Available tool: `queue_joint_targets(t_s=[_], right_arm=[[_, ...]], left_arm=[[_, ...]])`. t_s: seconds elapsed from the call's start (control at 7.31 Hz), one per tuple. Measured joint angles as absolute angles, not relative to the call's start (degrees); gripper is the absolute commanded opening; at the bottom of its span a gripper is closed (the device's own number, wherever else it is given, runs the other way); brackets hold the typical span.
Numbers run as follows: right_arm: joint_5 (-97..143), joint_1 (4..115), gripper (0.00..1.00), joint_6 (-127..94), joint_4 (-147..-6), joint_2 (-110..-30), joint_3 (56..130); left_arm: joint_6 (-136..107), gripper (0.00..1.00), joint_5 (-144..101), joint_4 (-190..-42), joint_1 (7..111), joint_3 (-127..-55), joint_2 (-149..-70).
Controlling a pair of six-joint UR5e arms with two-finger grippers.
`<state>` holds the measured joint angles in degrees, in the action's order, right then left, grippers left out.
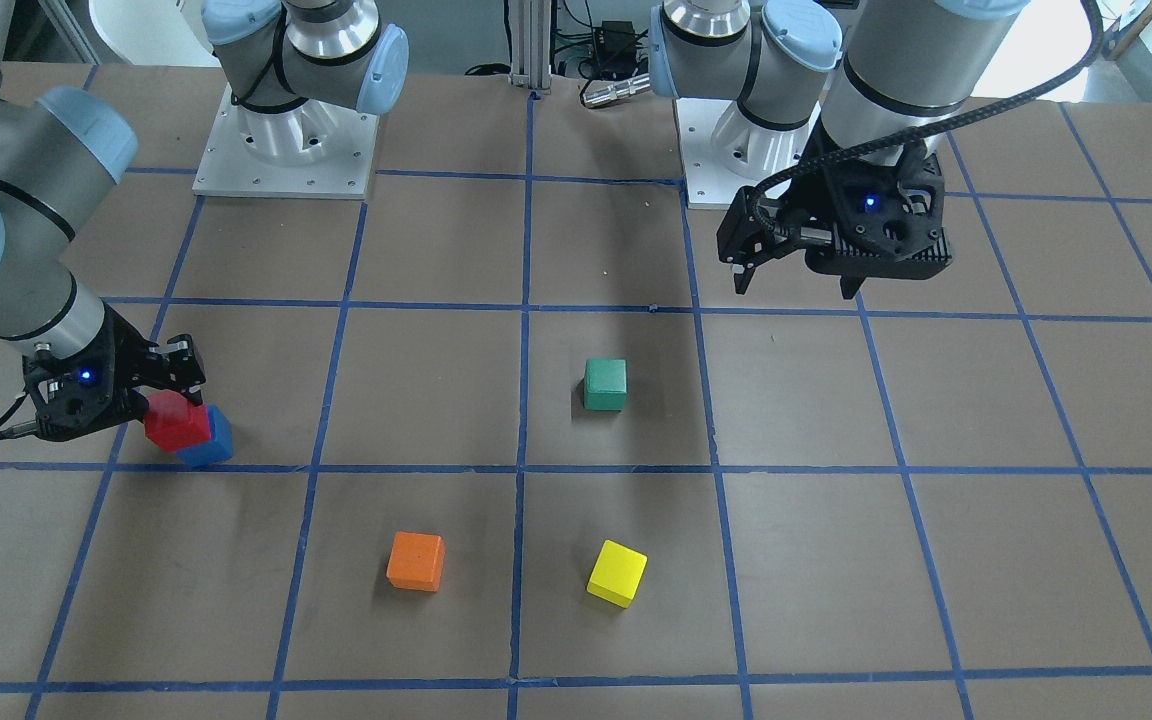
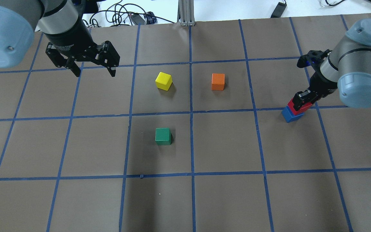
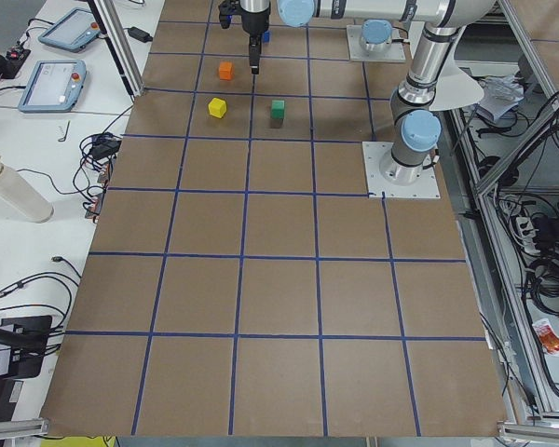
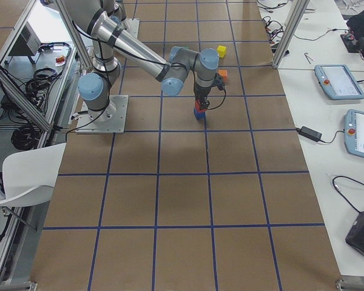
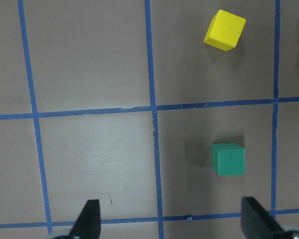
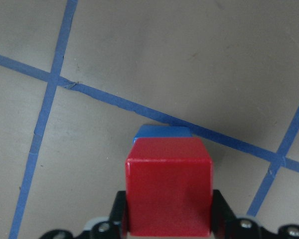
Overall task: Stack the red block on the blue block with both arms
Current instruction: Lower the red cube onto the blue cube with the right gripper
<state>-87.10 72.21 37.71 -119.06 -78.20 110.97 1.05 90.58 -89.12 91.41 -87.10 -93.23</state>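
Observation:
My right gripper (image 1: 168, 405) is shut on the red block (image 1: 176, 422) and holds it on top of the blue block (image 1: 213, 446), a little offset. The right wrist view shows the red block (image 6: 168, 191) between the fingers (image 6: 118, 213), with the blue block (image 6: 162, 132) showing under its far edge. From overhead the red block (image 2: 304, 107) and blue block (image 2: 289, 115) sit at the right, by a tape line. My left gripper (image 2: 95, 73) hangs open and empty above the table at the far left, well away from them.
A green cube (image 2: 163, 136) sits near the middle, a yellow cube (image 2: 163, 81) and an orange cube (image 2: 218, 82) beyond it. Blue tape lines grid the brown table (image 2: 224, 199). The arm bases (image 1: 286, 150) stand at the robot's edge.

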Motion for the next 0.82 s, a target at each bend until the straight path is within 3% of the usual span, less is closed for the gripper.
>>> queue_joint_targets(t_s=[0.41, 0.55, 0.82], right_arm=[[-87.1, 72.2, 0.48, 37.7, -119.0, -78.1, 111.2], [-87.1, 72.2, 0.56, 37.7, -119.0, -78.1, 111.4], [-87.1, 72.2, 0.92, 37.7, -119.0, -78.1, 111.6]], left_arm=[[1.1, 1.0, 90.6, -89.1, 91.4, -87.1, -93.1], [1.1, 1.0, 90.6, -89.1, 91.4, -87.1, -93.1], [1.1, 1.0, 90.6, -89.1, 91.4, -87.1, -93.1]])
